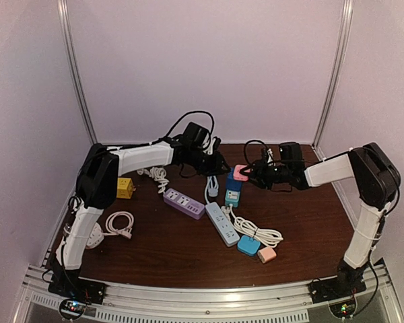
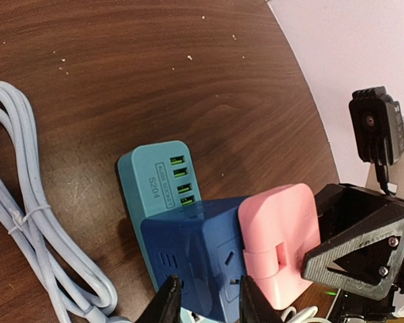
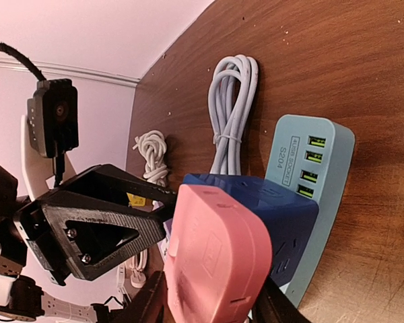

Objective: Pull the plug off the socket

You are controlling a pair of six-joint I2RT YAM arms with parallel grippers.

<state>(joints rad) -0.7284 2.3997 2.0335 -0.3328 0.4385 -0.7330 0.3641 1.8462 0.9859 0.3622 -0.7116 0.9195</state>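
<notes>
Wooden table [image 1: 310, 222], pink plug [image 2: 279, 235] in blue socket [image 2: 195, 256]

Tight around socket cube [image 1: 233, 183], pink plug [image 1: 240, 173].
I see purple strip [image 1: 183, 202], white strip [image 1: 222, 223], coiled cable [image 1: 259, 234] nearside; bare table [image 1: 310, 222] right.

Dim pinkish light (top view grainy); wrist views sharper, softly shadowed.
</notes>
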